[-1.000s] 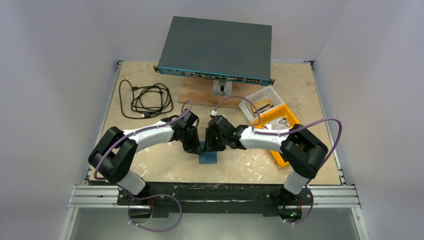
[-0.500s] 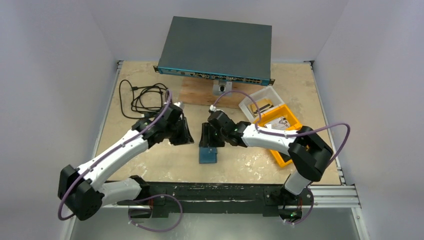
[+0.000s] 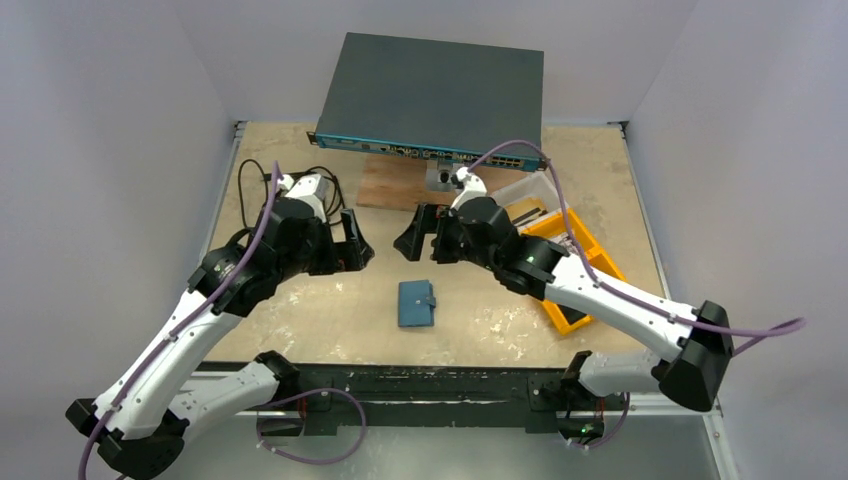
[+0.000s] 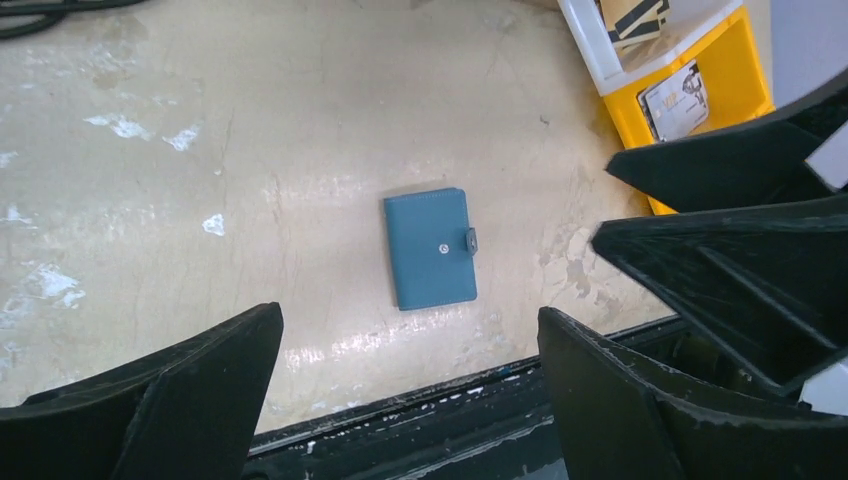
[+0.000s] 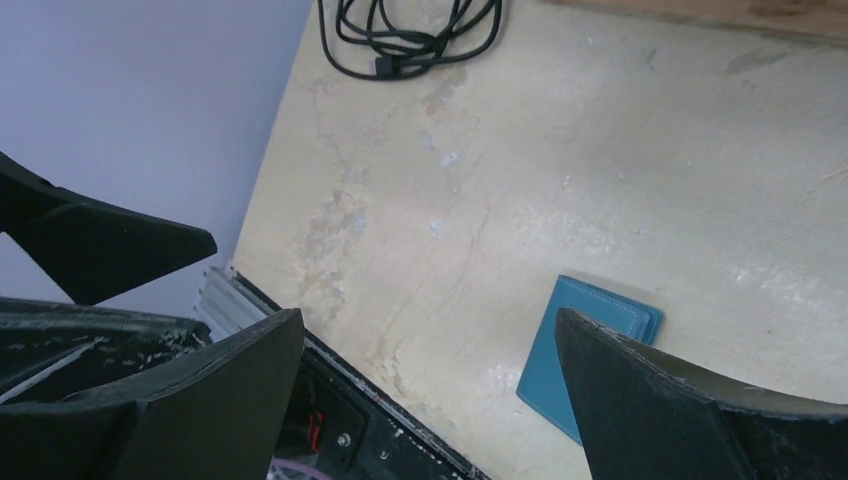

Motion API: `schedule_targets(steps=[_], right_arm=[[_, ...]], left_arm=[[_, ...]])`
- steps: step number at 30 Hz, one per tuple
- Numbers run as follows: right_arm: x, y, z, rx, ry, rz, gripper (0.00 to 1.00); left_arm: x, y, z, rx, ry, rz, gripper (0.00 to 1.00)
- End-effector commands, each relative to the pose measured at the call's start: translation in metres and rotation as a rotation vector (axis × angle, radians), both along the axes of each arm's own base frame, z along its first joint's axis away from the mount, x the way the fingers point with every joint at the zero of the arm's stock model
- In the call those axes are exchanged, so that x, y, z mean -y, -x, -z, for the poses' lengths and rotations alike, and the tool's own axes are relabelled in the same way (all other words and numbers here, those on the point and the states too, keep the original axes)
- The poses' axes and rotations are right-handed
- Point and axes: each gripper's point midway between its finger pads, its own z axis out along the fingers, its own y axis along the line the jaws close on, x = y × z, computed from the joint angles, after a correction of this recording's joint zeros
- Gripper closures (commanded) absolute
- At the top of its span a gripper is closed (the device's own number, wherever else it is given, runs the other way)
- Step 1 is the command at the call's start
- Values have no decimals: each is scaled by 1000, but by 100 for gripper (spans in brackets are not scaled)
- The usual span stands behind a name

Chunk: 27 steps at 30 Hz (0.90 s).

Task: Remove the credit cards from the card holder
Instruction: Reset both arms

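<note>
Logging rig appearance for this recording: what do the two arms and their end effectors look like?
The two arms match. The left arm and right arm have white link shells between bulky black joint housings. A purple cable loops loosely along each. The left end effector and right end effector are black, each with two broad wedge-shaped fingers that taper to points. I can make out no lettering.

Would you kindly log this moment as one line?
card holder: closed, ungripped | left gripper: open, empty | right gripper: open, empty

Bright, even overhead light, all views sharp; soft faint shadows; mild glare patches on the beige mottled tabletop [image 4: 330, 345].
</note>
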Motion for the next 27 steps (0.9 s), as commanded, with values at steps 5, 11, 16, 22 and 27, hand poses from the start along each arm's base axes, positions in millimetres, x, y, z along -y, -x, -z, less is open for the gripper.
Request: schedule_targets(steps=[5, 11, 16, 22, 27], right_arm=[[39, -7, -53, 148, -27, 124, 1], [40, -6, -56, 156, -44, 126, 1], [37, -6, -54, 153, -46, 118, 1], [37, -6, -53, 153, -47, 117, 1], [38, -5, -52, 149, -50, 120, 1]], left_arm=[[-21, -7, -27, 107, -61, -39, 0], [-26, -10, -31, 122, -81, -59, 0], [-25, -10, -26, 116, -83, -56, 0], [-26, -8, -24, 114, -85, -56, 0], [-26, -8, -24, 113, -85, -52, 0]])
